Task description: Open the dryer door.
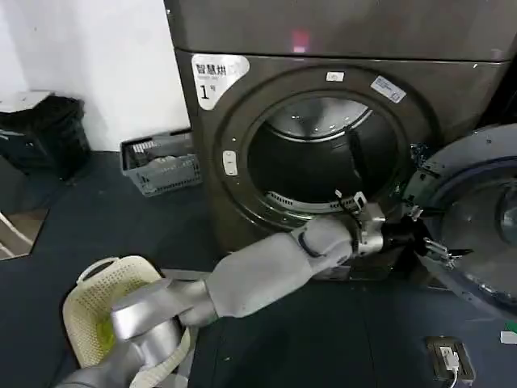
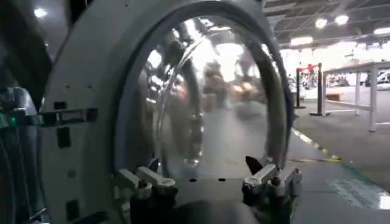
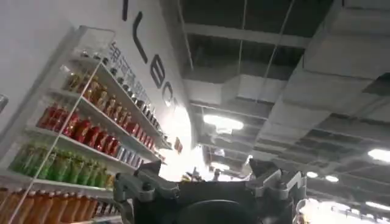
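The large round dryer door (image 1: 477,214), grey on its inner side with a dark ring around tinted glass, stands swung wide open at the right of the dark grey front-loading dryer (image 1: 323,121), leaving the drum opening (image 1: 323,153) uncovered. In the head view the left arm reaches across the front of the machine from lower left, and the left end effector (image 1: 432,246) sits right at the near edge of the open door, at the lower right of the opening. Seen from the left wrist, its two fingers (image 2: 146,181) are spread apart with the door's grey inner face and curved glass just ahead of them; they are open and gripping nothing, and whether a fingertip touches the door cannot be told. The right end effector (image 3: 210,182) points upward toward a ceiling with strip lights (image 3: 225,122) and a wall shelf of bottled drinks (image 3: 79,137), its fingers apart and holding nothing. On the dark blue floor (image 1: 121,226) a grey plastic crate (image 1: 161,162) sits to the left of the dryer, and a pale yellow woven laundry basket (image 1: 101,303) stands near the robot's body.
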`<action>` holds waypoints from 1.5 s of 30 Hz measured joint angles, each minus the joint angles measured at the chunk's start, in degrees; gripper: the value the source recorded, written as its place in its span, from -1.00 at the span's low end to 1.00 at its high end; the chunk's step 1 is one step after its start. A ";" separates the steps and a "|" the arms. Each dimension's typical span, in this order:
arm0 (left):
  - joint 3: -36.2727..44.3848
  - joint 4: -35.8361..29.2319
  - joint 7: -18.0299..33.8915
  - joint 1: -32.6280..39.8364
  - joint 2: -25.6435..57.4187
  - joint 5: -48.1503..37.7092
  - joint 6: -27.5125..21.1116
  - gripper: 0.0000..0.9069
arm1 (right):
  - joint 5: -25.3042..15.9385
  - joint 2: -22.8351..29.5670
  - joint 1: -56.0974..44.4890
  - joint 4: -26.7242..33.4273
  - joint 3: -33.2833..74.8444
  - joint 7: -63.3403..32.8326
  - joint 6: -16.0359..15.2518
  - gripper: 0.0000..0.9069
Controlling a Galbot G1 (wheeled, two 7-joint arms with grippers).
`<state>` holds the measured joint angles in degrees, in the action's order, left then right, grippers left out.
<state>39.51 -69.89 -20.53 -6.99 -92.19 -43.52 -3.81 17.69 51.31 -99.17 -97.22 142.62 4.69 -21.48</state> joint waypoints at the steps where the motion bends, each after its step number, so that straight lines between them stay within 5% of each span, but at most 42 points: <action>1: 0.00 0.20 0.01 -0.01 0.00 0.16 0.07 1.00 | 0.00 0.00 0.01 0.00 0.01 0.00 0.00 1.00; 19: 0.04 -0.39 -0.40 -0.17 -0.01 -0.44 2.32 1.00 | 0.03 -0.22 -0.05 0.71 0.33 0.25 0.03 1.00; 36: 0.34 -9.40 0.73 -2.43 0.01 -1.23 9.65 1.00 | 0.21 -0.89 0.35 0.97 0.97 0.76 0.41 1.00; 45: 1.17 -14.89 3.18 -3.50 7.38 -3.06 12.56 1.00 | 0.22 -0.99 0.58 0.90 1.06 0.92 0.56 1.00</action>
<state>40.68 -84.77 -17.36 -10.49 -84.81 -46.58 8.75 17.90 50.32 -98.59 -96.32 143.68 5.60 -20.92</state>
